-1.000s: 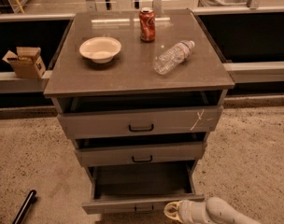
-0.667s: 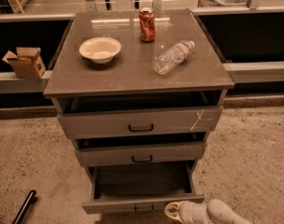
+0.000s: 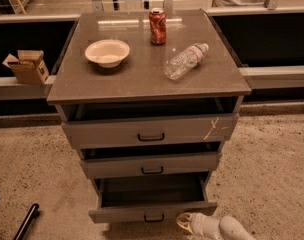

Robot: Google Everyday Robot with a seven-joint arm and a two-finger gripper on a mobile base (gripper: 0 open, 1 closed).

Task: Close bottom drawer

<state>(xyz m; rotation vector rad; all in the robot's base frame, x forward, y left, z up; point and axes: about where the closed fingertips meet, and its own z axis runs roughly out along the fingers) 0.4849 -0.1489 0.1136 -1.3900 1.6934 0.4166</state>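
Note:
The bottom drawer [image 3: 152, 211] is a grey metal drawer with a plain front and a small black bar handle [image 3: 154, 217]. It is pulled out farthest of the three and its inside looks empty. My gripper [image 3: 184, 223] is a pale, cream-coloured piece at the bottom edge of the camera view. It sits just right of the handle and close in front of the drawer's front, at its lower right part. The arm [image 3: 232, 230] runs off to the lower right.
The mid drawer [image 3: 151, 165] and the top drawer [image 3: 149, 130] with a pale scratch are each slightly open. On the cabinet top [image 3: 142, 74] stand a bowl [image 3: 107, 52], a red can [image 3: 157, 26] and a lying bottle [image 3: 185, 60]. A cardboard box [image 3: 27, 66] sits at left. A black rod [image 3: 26, 221] lies on the floor.
The gripper has shifted down and slightly in toward the cabinet. The bottom drawer has gone in slightly; the other drawers look the same.

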